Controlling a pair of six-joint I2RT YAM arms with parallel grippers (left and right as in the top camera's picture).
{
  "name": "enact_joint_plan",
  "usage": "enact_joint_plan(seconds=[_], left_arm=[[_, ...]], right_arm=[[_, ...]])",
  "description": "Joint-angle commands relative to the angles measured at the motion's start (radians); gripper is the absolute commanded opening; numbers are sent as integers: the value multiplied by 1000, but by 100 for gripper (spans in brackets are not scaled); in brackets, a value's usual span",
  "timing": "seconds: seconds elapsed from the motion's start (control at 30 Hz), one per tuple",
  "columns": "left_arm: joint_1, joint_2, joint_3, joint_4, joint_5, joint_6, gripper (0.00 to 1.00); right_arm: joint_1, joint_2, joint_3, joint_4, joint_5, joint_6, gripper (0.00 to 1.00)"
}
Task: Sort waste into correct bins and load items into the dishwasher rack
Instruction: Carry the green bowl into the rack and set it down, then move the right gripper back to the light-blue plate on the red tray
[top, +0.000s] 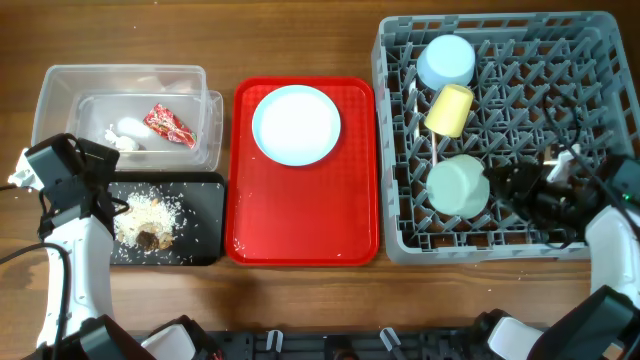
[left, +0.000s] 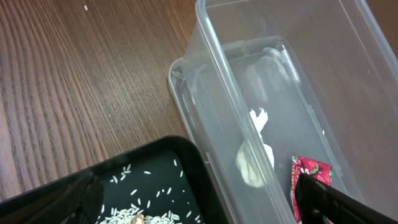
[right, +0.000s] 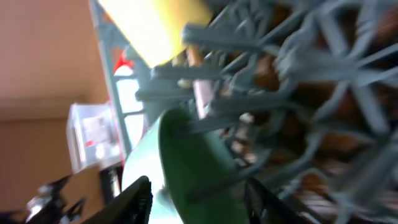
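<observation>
right hand is sitting inside the dishwasher rack, right of the red tray, fingers partly spread either side of the pale green bowl; can't tell if they're touching it. bowl looks upside down on the pegs, draining orientation, so i'm reading this as the placing step

yellow cup and small light blue bowl are lying in the same rack column, the one nearest the red tray, cup tipped on its side between pegs

left hand is wide open and empty, hovering left of the red tray over the seam between clear tub and black tray. snack wrapper and tissue bits are lying in the tub, food scraps in the black tray, so waste looks sorted

light blue plate is sitting flat on the red tray itself, probably the next item to load

room: rack side away from the red tray is mostly free pegs. plate is lying flat inside the tray lip, so pickup is likely needing an edge grip. right hand is going to need to rise clear of pegs and rack wall before crossing to the red tray, snag risk there
</observation>
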Motion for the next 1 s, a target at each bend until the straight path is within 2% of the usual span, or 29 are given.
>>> enact_joint_plan(seconds=[0.0,0.1,0.23,0.37,0.47,0.53,0.67,0.83,0.97], left_arm=[[5,-11,10,3,-6,16,100],[5,-11,10,3,-6,16,100],[5,-11,10,3,-6,15,100],[5,-11,10,3,-6,15,100],[5,-11,10,3,-6,16,100],[5,-11,10,3,-6,15,100],[5,-11,10,3,-6,16,100],[5,-11,10,3,-6,15,100],[5,-11,10,3,-6,15,100]], right_arm=[[5,-13,153,-29,99,44,53],[34,-16,257,-66,109,40,53],[148,-21,399,-119,110,13,54],[351,-23,479,-122,154,5,54],[570,-23,498,-54,277,8,53],[726,-14,498,10,385,8,44],[1021,54,498,153,672,19,5],[1223,214,498,299,954,17,4],[1285,395,498,447,985,6,4]])
